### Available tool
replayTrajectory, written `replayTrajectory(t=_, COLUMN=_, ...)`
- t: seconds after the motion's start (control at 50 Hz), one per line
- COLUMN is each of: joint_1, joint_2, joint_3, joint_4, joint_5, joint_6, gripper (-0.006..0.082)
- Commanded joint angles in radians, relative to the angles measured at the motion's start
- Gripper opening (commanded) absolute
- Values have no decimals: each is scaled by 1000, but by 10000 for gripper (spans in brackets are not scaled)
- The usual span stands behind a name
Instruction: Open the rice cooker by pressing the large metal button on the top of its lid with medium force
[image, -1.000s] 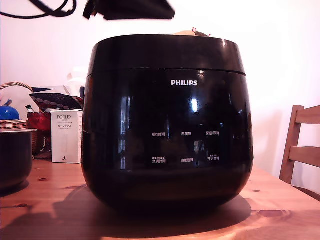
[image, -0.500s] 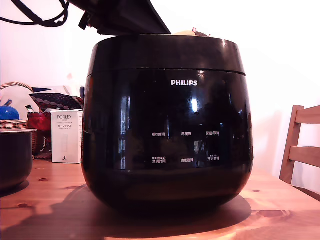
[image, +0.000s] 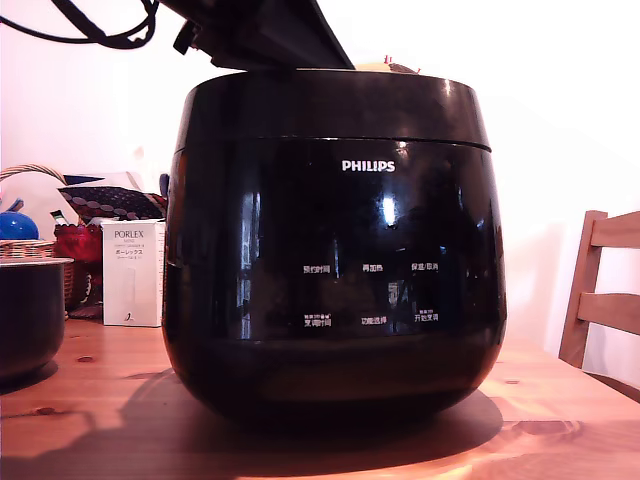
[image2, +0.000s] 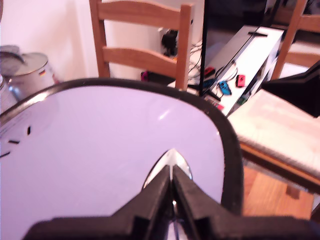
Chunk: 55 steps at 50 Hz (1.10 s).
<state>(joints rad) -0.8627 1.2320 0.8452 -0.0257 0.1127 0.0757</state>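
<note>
The arm's dark hand (image: 262, 38) has dropped lower over the past second and now sits on the lid (image: 330, 100) of the rice cooker (image: 335, 250), toward the exterior view's left. In the wrist view its fingers (image2: 187, 197) are pressed together, tips on the shiny metal button (image2: 170, 161). The cooker, marked "PHILIPS" in white above six small labels, stands on the wooden bench (image: 90, 390). A white "PORLEX" box (image: 132, 272) stands behind.
</note>
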Motion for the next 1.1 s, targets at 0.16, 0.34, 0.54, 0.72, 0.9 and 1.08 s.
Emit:
replayTrajectory(t=0.16, joint_1=3, joint_2=53, joint_3=-52, joint_4=-93, joint_5=-24, joint_6=13, gripper=-24)
replayTrajectory(t=0.34, joint_1=2, joint_2=84, joint_3=-52, joint_4=-115, joint_5=-23, joint_6=16, gripper=-24)
replayTrajectory(t=0.54, joint_1=2, joint_2=110, joint_3=-52, joint_4=-142, joint_5=-22, joint_6=16, gripper=-24)
replayTrajectory(t=0.72, joint_1=2, joint_2=111, joint_3=-52, joint_4=-162, joint_5=-16, joint_6=38, gripper=-24)
replayTrajectory(t=0.9, joint_1=2, joint_2=111, joint_3=-52, joint_4=-173, joint_5=-16, joint_6=37, gripper=-24)
replayTrajectory(t=1.08, joint_1=2, joint_2=100, joint_3=-51, joint_4=-111, joint_5=-15, joint_6=36, gripper=-24)
